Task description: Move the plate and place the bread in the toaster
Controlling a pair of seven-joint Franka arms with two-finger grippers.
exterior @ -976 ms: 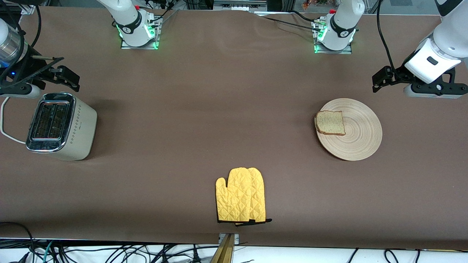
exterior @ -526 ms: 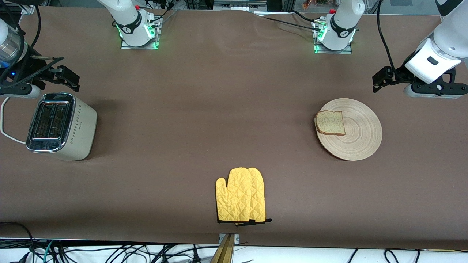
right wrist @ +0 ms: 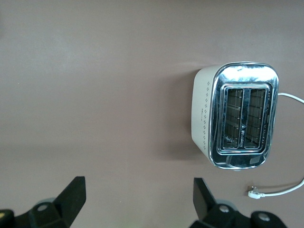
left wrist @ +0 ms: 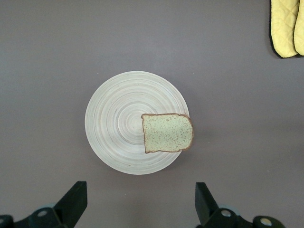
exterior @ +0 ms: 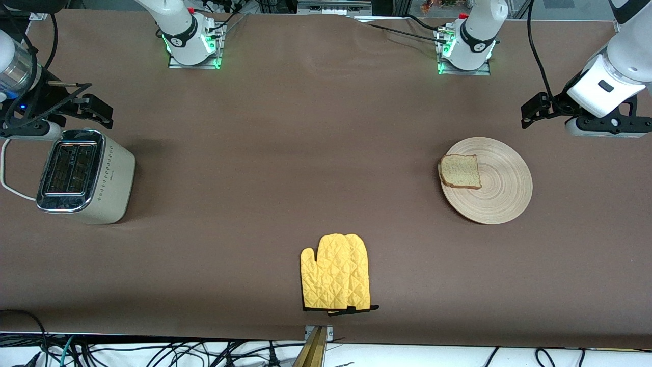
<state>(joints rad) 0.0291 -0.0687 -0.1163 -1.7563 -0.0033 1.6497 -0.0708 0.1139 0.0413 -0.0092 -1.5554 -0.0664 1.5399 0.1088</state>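
The round wooden plate lies toward the left arm's end of the table, with the bread flat on its edge. In the left wrist view the plate and the bread show whole. My left gripper hangs open and empty over the bare table beside the plate, and in its wrist view the jaws stand wide apart. The toaster stands at the right arm's end with both slots empty. My right gripper hangs open and empty over the table beside the toaster.
A yellow quilted oven mitt lies near the table's front edge, midway between the arms; its tip shows in the left wrist view. The toaster's white cord lies curled on the table beside it, its plug loose.
Both grippers have shifted very slightly where they hang. The plate, the bread, the toaster and the mitt have not moved.
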